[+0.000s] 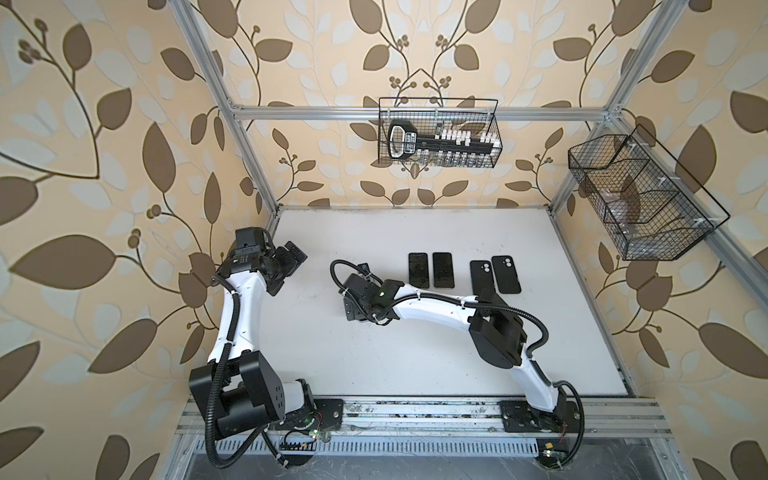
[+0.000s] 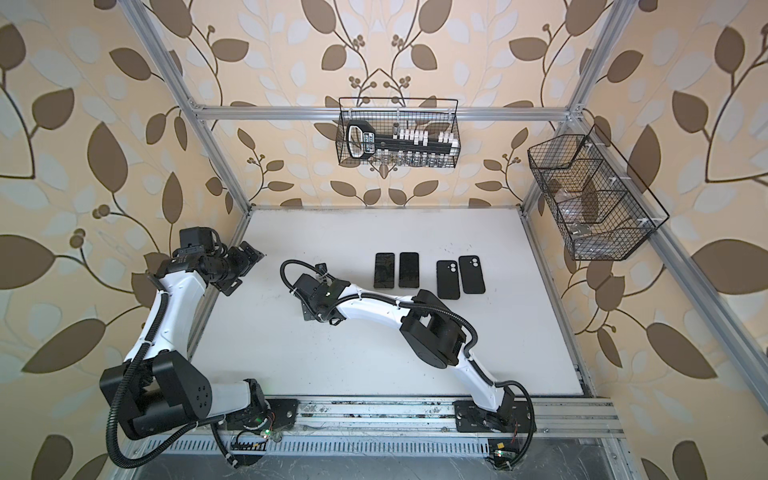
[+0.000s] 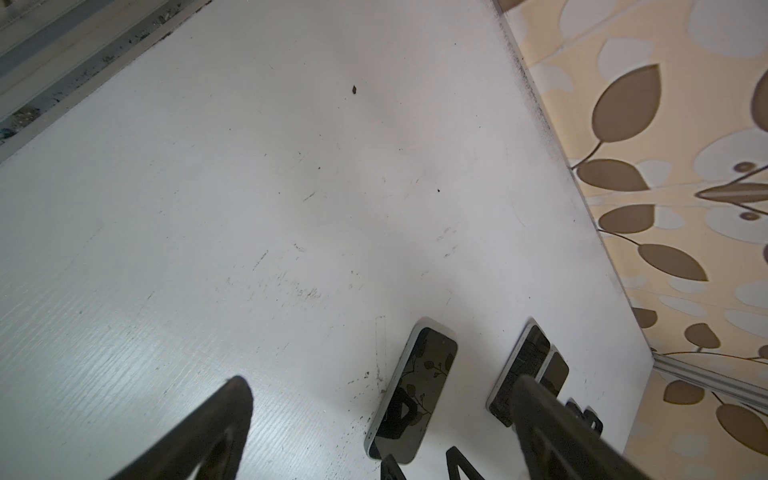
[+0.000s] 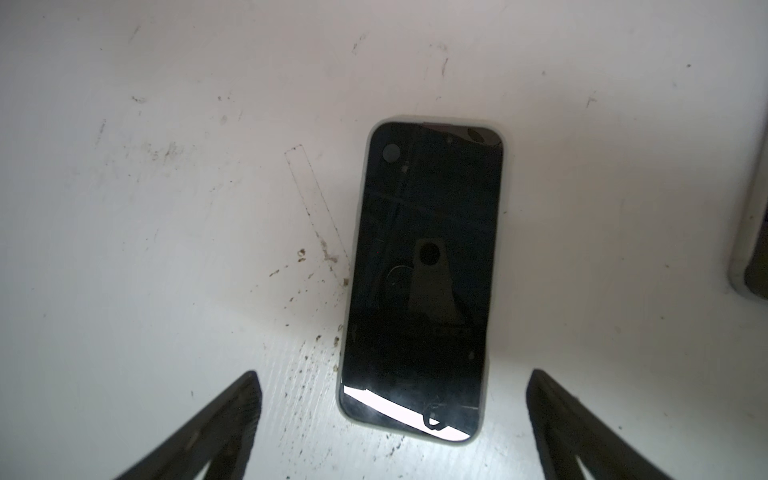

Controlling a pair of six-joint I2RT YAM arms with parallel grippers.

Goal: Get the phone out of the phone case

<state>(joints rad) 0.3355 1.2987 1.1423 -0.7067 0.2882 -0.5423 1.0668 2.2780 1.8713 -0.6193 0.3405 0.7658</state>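
The phone (image 4: pixel 419 282) lies flat on the white table (image 1: pixel 374 365), screen up, snug inside its pale case (image 3: pixel 392 382). In both top views it is hidden under the right arm's wrist, left of the row of other handsets.

Right gripper (image 4: pixel 392 374) hangs directly over it, jaws spread wide with one finger on each side of the phone's near end, gripping nothing. Whether the fingertips touch the table is hard to tell.

Just beyond sit two bare phones (image 1: pixel 418 269) (image 1: pixel 443 270), side by side and face up, and further right two black cases (image 1: pixel 482 277) (image 1: pixel 506 274) show their camera cutouts.

Over at the table's left edge, the left gripper (image 1: pixel 291 270) is raised off the surface, jaws fully apart and empty, well away from the phone.
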